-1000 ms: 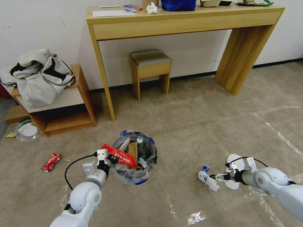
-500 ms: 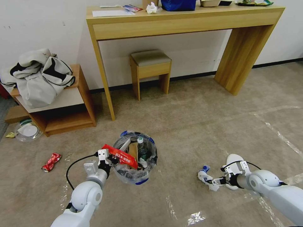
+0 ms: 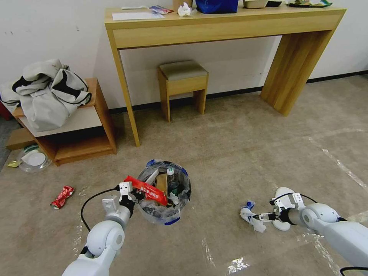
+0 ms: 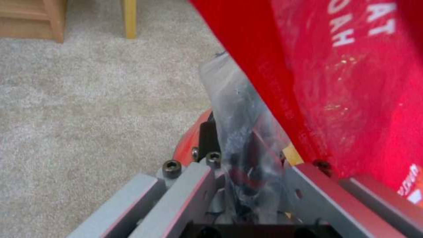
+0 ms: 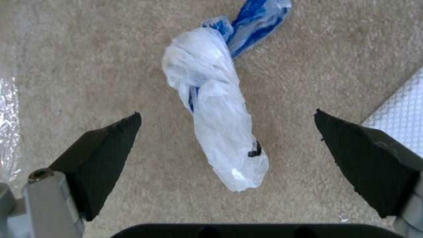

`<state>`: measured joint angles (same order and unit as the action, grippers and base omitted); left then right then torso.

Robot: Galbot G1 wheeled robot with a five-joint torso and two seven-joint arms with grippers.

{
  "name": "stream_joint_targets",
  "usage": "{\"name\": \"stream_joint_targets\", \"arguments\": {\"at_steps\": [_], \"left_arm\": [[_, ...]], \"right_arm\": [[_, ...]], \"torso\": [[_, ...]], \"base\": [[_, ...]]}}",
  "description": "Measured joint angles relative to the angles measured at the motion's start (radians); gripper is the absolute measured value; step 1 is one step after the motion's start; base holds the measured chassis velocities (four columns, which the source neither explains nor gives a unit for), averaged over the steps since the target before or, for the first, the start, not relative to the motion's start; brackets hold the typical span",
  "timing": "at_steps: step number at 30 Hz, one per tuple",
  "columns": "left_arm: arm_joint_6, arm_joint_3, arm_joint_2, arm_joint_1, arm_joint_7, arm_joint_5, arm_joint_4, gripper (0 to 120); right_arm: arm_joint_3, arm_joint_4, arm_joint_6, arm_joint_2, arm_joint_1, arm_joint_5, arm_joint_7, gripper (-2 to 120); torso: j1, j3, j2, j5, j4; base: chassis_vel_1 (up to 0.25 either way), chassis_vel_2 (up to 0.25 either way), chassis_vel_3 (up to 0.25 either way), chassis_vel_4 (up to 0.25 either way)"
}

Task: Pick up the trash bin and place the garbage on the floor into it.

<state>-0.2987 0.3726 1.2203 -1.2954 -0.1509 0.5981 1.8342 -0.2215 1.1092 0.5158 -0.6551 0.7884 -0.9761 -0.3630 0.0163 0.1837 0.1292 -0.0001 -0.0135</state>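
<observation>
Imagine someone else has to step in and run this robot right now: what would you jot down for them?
Left gripper: shut on the rim of the trash bin, beside a red wrapper lying across the top.
Right gripper: open, low over the floor, fingers either side of a twisted white-and-blue plastic bag, not touching it.
Done: bottle, carton and wrappers sit in the bin.
Left: the plastic bag, a white slipper by the right gripper, and a crushed red can on the carpet far to the robot's left.

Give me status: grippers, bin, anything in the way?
Left gripper shut on trash bin rim. Right gripper open, straddling white-blue plastic wad on floor. White slipper beside right gripper.
</observation>
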Motion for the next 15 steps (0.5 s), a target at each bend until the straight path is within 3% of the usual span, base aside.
{"name": "stream_joint_targets", "arguments": {"at_steps": [15], "left_arm": [[0.0, 0.004, -0.002, -0.014, -0.001, -0.003, 0.009, 1]], "right_arm": [[-0.005, -0.115, -0.02, -0.085, -0.032, 0.052, -0.005, 100]], "torso": [[0.0, 0.0, 0.0, 0.0002, 0.0002]], "base": [[0.0, 0.0, 0.0, 0.0]]}}
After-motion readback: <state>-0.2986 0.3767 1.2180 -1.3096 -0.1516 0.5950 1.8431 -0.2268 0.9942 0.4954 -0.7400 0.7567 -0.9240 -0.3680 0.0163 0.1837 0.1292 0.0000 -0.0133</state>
